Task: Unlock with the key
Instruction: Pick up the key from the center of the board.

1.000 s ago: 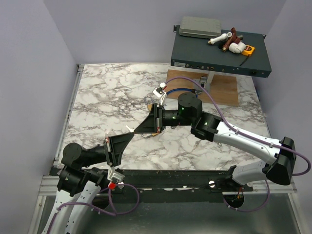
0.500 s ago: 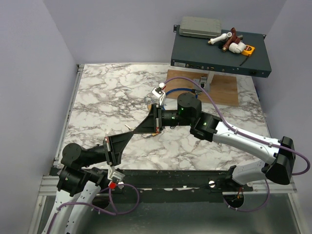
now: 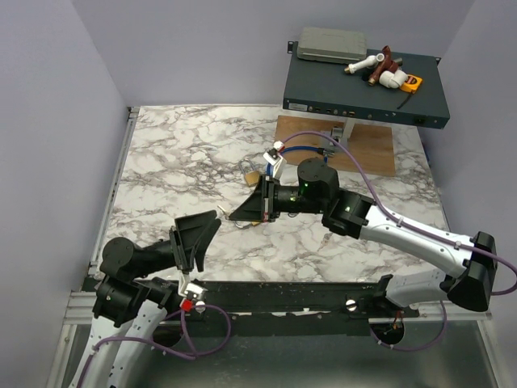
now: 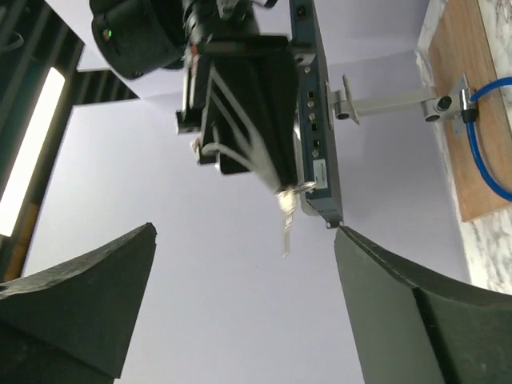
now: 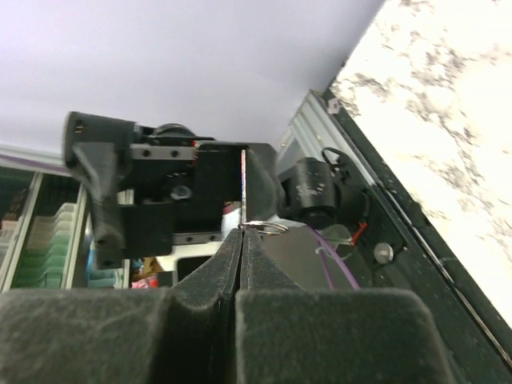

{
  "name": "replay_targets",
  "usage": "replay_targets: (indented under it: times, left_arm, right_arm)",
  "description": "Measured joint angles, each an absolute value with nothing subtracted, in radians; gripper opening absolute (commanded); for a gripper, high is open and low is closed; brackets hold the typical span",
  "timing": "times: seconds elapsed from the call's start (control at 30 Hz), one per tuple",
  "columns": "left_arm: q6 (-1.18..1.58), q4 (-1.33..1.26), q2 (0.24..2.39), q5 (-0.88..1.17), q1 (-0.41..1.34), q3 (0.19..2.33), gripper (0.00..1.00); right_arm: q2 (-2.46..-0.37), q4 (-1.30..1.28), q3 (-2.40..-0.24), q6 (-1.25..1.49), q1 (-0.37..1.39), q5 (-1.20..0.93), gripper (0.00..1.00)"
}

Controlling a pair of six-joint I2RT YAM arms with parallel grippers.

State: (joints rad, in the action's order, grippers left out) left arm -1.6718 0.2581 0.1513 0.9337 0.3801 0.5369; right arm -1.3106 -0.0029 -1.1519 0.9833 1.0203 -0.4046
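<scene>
Shiny metal key, glossy marble tbl, matt wood board

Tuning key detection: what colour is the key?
Silvery grey; the key shows best in the left wrist view.

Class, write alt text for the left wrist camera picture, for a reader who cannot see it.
The right hand, shut, pinches the small silvery key by its ring end, blade pointing down the picture against a pale wall. The left hand is open below it, its dark fingers at the lower corners, touching nothing.
</scene>
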Motion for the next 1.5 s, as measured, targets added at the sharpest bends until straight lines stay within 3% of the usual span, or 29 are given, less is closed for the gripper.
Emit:
replay_targets:
  times: [0.3,0.47,0.63,0.93,1.3,1.5]
  left_arm:
    - [-1.384,0.390,0.282,0.778,0.380,0.702,0.99]
    - [-1.192,0.632,0.633,0.685,0.381,0.868,0.98]
    - [-0.984,0.713,0.898,0.641,0.381,0.874,0.98]
    - [-0.642,0.610,1.217,0.637,0.392,0.875,0.97]
    - [-0.464,0.494,1.573,0.551,0.503,0.969,0.93]
    - [-0.386,0.500,1.626,0.510,0.506,1.049,0.88]
  right_arm:
    - [-1.213,-0.205,-1.114,0.926,0.967,-0.293,0.01]
    - [-1.131,-0.315,-1.093,0.890,0.939,-0.195,0.01]
    - [-1.046,-0.382,-1.027,0.888,0.925,-0.140,0.01]
    - [-0.907,-0.460,-0.963,0.898,0.918,-0.082,0.01]
    - [-0.818,-0.489,-0.964,0.909,0.914,-0.041,0.01]
    - [-0.817,-0.504,-0.978,0.909,0.914,-0.034,0.01]
